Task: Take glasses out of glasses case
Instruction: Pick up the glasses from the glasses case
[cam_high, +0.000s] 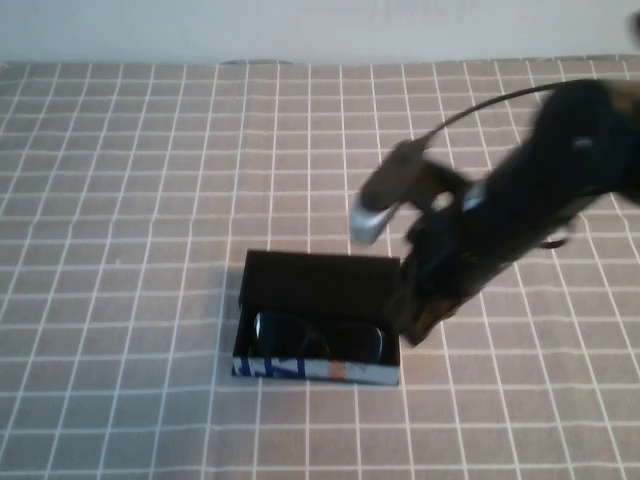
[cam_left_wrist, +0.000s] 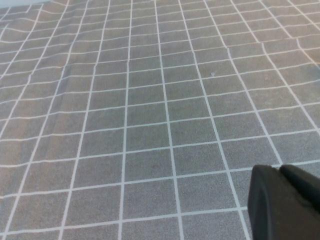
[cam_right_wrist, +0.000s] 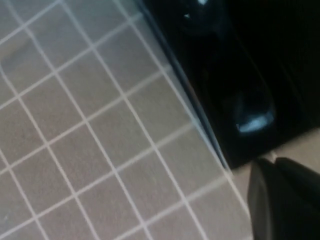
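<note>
While the cloth (cam_high: 130, 200) spreads its grid over the whole table, the case (cam_high: 316, 318) sits near the middle of it, lid flap folded back toward the far side and printed front facing the robot. Its long axis runs left to right in the high view. The glasses (cam_high: 318, 338) lie inside, parallel to that axis, lenses toward the printed front. The right arm (cam_high: 530, 200) reaches down toward the case's right end, and whether the right gripper (cam_high: 418, 318) is against that end wall or clear of it cannot be told. The glasses therefore lie to the gripper's left, and the coming move likely calls for a short shift leftward over the open box before descent. The right gripper is clenched. The right wrist view adds a close look at the case (cam_right_wrist: 240, 70) and a glossy highlight inside it, likely a lens. The left gripper (cam_left_wrist: 285, 202) appears only in the left wrist view, over bare cloth, well away from the case; it is clenched too. The right arm is plainly the nearer.
</note>
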